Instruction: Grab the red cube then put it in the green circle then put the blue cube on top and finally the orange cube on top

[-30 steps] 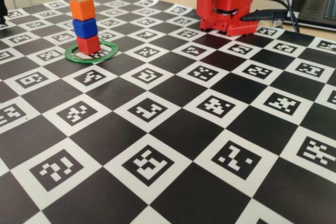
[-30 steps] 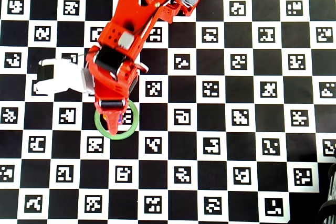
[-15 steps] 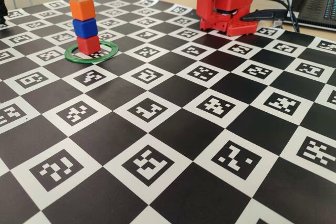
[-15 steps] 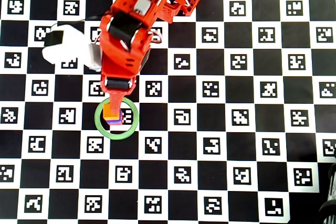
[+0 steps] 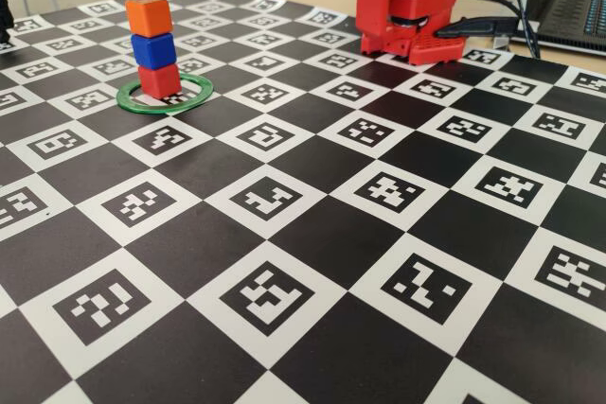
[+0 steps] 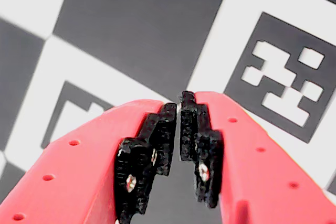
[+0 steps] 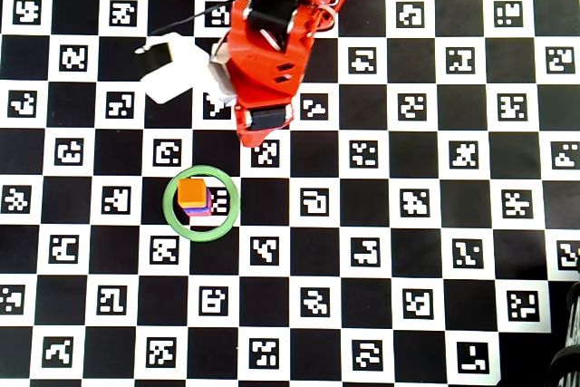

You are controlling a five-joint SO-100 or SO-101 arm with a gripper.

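A three-cube tower stands inside the green circle [image 5: 166,96] on the checkered marker mat [image 5: 312,262]: in the fixed view the red cube [image 5: 159,80] sits on the mat within the ring, the blue cube [image 5: 153,50] rests on it, and the orange cube [image 5: 150,16] caps the stack. From overhead, only the orange cube [image 7: 190,192] shows fully, with a sliver of blue at its lower edge, set left of centre inside the green circle [image 7: 201,203].

The red arm [image 7: 267,43] hangs over the mat above the ring in the overhead view, clear of the tower, with a white block [image 7: 172,67] at its left side. In the wrist view the gripper [image 6: 178,106] has its jaws pressed nearly together, black pads [image 6: 157,145] almost meeting, and nothing between them.

The arm's base [image 5: 409,5] stands at the mat's far edge in the fixed view, with black cables [image 5: 492,7] and a laptop [image 5: 573,7] just beyond. Nothing blocks the sight of the stack.
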